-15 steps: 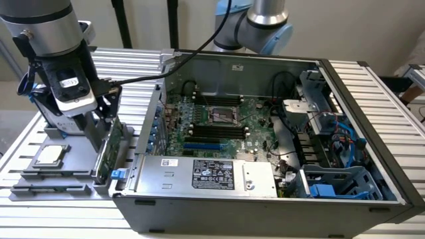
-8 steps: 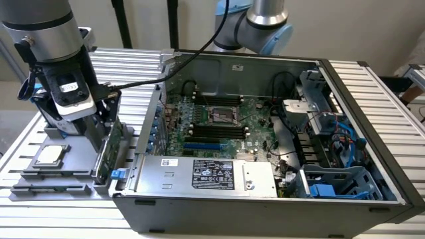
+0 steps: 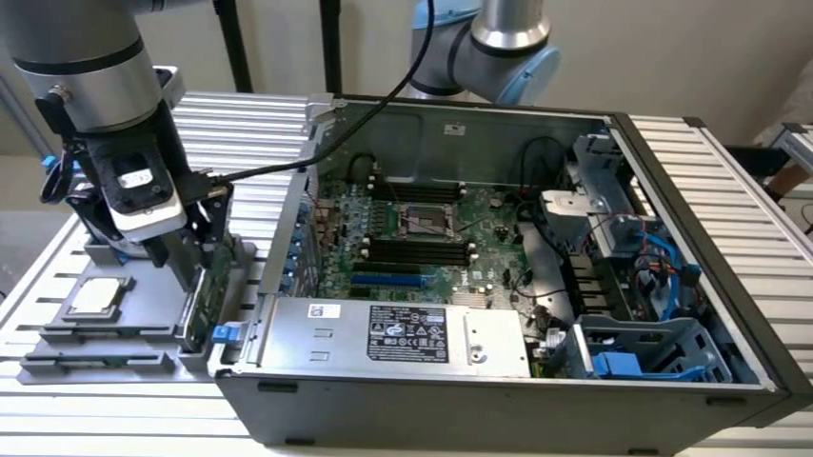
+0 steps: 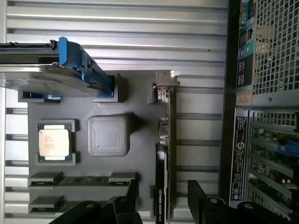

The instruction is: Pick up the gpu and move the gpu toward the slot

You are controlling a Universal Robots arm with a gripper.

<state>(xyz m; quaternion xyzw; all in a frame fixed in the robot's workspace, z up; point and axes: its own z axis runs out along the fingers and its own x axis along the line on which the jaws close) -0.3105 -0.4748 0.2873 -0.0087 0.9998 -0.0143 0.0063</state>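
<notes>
One slatted table [image 3: 711, 171] carried everything. An open computer case [image 3: 508, 400] lay on its side just beside the grey holder [image 4: 140, 100], on the exterior view's right of it. With its panel off and its board facing up, the slots looked reachable from above.

The robot arm [image 3: 89, 57] reached down over the holder, with its wrist pointing straight at it.

The holder itself kept each loose part in its own recess, which probably served to give every part a fixed, repeatable pickup spot. A hard drive [image 4: 46, 74] with blue rails lay across one end of the holder.

The graphics card [image 4: 167, 149] stood on its long edge in a groove along the side of the holder nearest the case. Its metal bracket sat at the end next to the hard drive. Standing upright like that, it appeared to offer its two flat faces to a pinch from above.

The claw [image 4: 163, 207] hung spread wide, one finger on each side of the card's far end. It was not pressing on the card and held nothing, so the card had not left the holder.

A square processor chip [image 4: 53, 142] sat flat in its pocket, well apart from the card.
</notes>
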